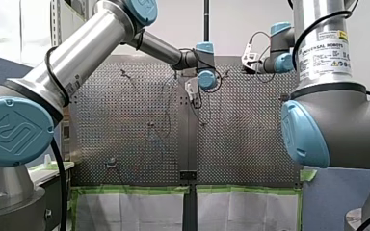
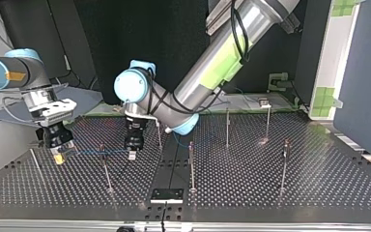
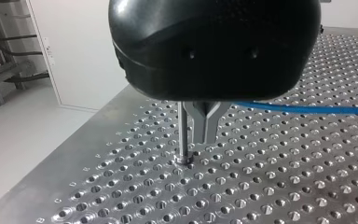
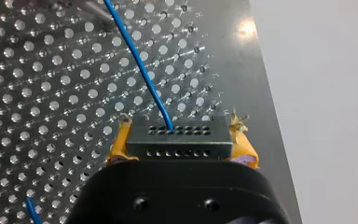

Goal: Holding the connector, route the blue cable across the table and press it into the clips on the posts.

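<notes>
Toward the counter [image 2: 270,193] edge at the top view's left: connector [image 4: 179,137], gripped by the right jaws' yellow pads [image 4: 120,145]. From it the blue cable [image 4: 140,66] runs level toward the counter's middle, crossing a post [image 2: 105,169] near its top, to the left jaws, seemingly closed on it. Post stands between both jaws; seating in clip indeterminable.

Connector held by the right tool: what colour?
Grey connector with rows of small holes; clearest in the right wrist view.
</notes>
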Available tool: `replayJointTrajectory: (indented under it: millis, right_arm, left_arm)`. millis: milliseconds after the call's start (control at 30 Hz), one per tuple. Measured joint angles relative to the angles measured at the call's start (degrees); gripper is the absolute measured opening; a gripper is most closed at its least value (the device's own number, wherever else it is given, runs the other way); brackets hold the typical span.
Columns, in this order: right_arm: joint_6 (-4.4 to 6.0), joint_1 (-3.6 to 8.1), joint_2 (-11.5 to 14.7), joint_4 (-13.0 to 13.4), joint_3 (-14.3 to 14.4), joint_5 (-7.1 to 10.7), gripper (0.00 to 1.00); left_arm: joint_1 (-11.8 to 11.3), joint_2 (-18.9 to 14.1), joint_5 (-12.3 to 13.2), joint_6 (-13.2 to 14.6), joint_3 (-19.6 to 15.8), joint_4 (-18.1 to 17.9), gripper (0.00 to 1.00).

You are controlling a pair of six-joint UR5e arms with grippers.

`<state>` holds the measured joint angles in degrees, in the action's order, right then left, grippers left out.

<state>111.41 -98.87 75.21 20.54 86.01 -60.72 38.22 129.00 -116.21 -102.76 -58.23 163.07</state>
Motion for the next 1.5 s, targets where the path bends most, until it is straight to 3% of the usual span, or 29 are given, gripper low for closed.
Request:
replayJointTrajectory:
  millis: [233, 600, 867, 1067, 1267, 1500]
  right_arm:
    - [0.10, 0.59, -0.1, 0.1, 0.0, 0.01, 0.00]
    - [0.61, 2.63, -0.2, 0.3, -0.3, 0.00, 0.00]
    - [0.28, 3.74, 0.1, 0.3, -0.4, 0.68, 0.00]
    - [0.07, 3.77, 1.3, 0.3, -0.4, 2.55, 0.00]
    - [-0.17, 3.36, 2.1, -0.3, -0.4, 4.87, 0.00]
    - [-0.89, 2.73, 2.9, -2.3, -0.2, 5.26, 0.00]
  left_arm:
    - [0.0, 0.2, 0.5, -0.1, 0.1, 0.1, 0.00]
    - [0.8, 0.2, 0.3, 0.0, 0.1, 0.2, 0.00]
    - [0.6, 0.2, -0.1, -0.1, -0.1, 0.1, 0.00]
    - [1.0, 0.2, -0.9, -0.5, -0.1, 0.8, 0.00]
    - [1.4, 0.1, -3.3, -1.4, -0.2, 3.4, 0.00]
    - [2.1, -1.7, -5.3, -1.3, -2.3, 4.1, 0.00]
